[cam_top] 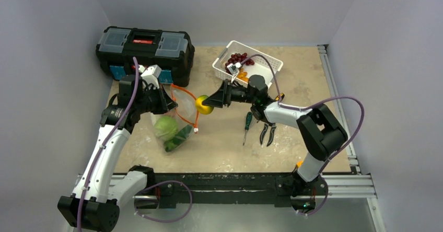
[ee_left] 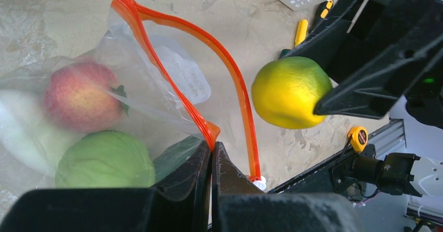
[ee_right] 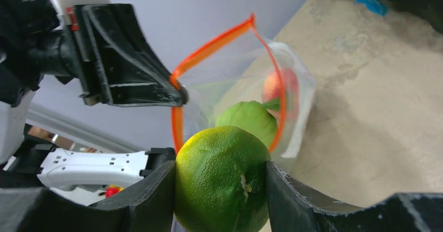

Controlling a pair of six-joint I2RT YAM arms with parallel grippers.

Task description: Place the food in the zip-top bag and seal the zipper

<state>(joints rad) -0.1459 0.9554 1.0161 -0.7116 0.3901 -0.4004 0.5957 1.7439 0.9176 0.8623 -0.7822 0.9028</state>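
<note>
**First:** Though the tabletop point(cam_top: 219, 153) appears to be touched by its lower end, how is the zip-top bag point(ee_left: 172, 80) kept up?

**Second:** One lip of its mouth is pinched by the left hand point(ee_left: 213, 151), whose jaws are pressed fully together on the plastic. The rest of the bag is hung below and beyond that hand. The cabbage point(ee_left: 104, 159), the peach point(ee_left: 78, 93) and the cucumber point(cam_top: 178, 138) are lodged inside.

**First:** And the citrus point(ee_left: 290, 92)?

**Second:** It is clamped between the half-spread jaws of the right hand point(ee_right: 222, 172). It is held just in front of the mouth and has not yet been passed through.

**First:** What might be spoilt from here?

**Second:** Only one lip is held, so the slack far lip could be folded inward if it is struck by the fruit. The citrus might then be released outside the bag. If the rim were pushed hard, the plastic could be dragged out of the left hand's pinch. The zipper point(ee_left: 235, 80) is seen open along its length. Its slider point(ee_left: 257, 180), at the front corner of the mouth, could be snagged as the right hand is drawn back.
</note>
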